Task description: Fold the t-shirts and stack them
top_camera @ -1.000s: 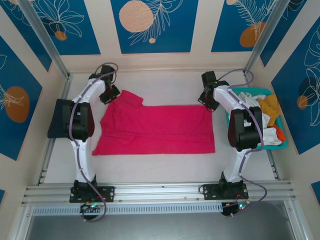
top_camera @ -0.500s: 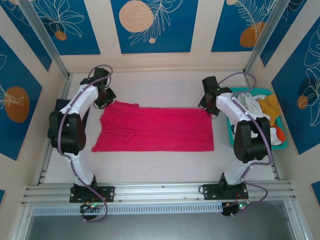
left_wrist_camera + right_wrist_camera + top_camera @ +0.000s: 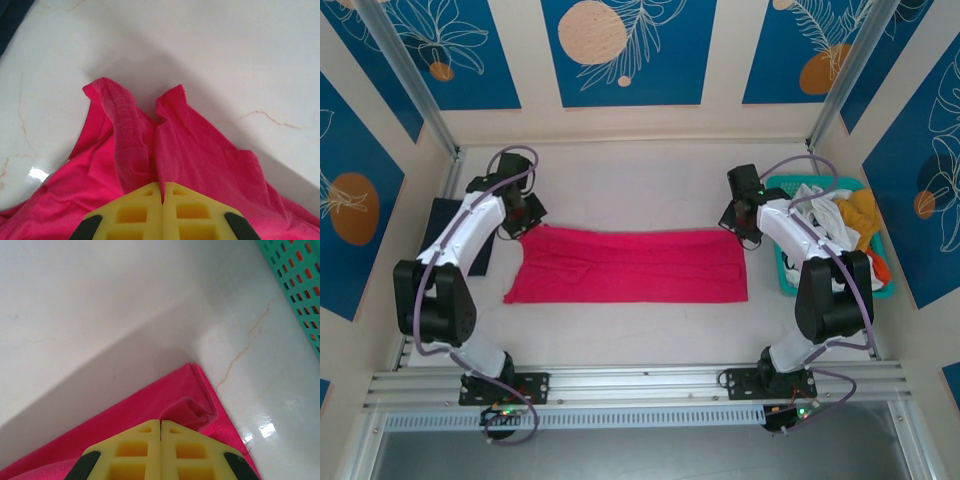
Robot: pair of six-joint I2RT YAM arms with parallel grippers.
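While the white table is stretching out wide ahead of both arms, the magenta-pink t-shirt is lying on it as a long, narrow band, its long axis running straight from one gripper to the other. Just outside the right arm, the teal basket is holding the white t-shirt and the yellow-orange t-shirt. Outside the left arm, a dark navy t-shirt is lying flat. The left gripper is sitting on the band's far left corner and the right gripper on its far right corner, so each arm is nearest its own end. From both, the cloth is spreading inward and back toward the bases. In the wrist views both pairs of yellow jaws are pressing together, each pinching a small bunch of pink fabric. As I judge it, the coming move is depending on both corners travelling together across the short axis, toward the near hem.
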